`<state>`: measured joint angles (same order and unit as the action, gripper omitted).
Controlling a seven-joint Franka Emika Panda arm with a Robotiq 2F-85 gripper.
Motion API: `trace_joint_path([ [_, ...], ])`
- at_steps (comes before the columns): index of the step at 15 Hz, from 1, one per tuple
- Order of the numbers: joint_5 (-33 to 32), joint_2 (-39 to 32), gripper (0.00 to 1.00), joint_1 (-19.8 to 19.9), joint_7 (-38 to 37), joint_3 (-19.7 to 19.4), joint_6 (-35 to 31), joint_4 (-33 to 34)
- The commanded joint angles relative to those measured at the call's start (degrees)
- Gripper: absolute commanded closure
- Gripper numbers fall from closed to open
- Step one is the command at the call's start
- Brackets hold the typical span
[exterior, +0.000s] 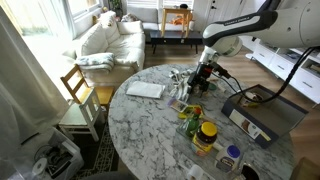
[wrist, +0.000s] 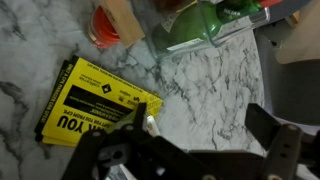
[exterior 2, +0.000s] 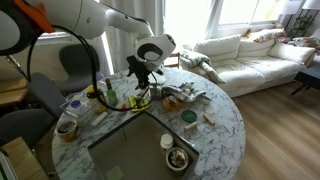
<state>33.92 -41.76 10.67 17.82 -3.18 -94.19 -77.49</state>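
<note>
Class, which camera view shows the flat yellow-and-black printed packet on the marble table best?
The wrist view: the flat yellow-and-black printed packet lies close on the white marble table, lettering readable, beside the dark fingers. In both exterior views it is at most a tiny yellowish patch below the arm.

Yellow pkt [wrist: 95, 100] w/ black print, white grey-veined marble table [wrist: 215, 90], blurry lid [wrist: 100, 30] prob. red.

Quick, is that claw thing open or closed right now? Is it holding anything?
Gripper: open, holding nothing, well above the yellow packet.
</note>
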Motion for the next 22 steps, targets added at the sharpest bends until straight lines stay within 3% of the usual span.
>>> trace_joint_path([
  [1,-1.3,0.0,0.00,1.5,-0.6,2.0,-0.3,0.2],
  [4,-2.5,-0.5,0.00,0.8,-0.7,1.8,-5.8,-0.9],
  [12,-0.4,0.6,0.00,2.3,3.5,5.4,-23.5,-10.1],
  [19,-0.2,-0.6,0.01,4.0,5.1,7.4,-26.4,-12.6],
  [22,-0.4,-1.2,0.07,4.3,5.3,7.7,-26.7,-12.9],
])
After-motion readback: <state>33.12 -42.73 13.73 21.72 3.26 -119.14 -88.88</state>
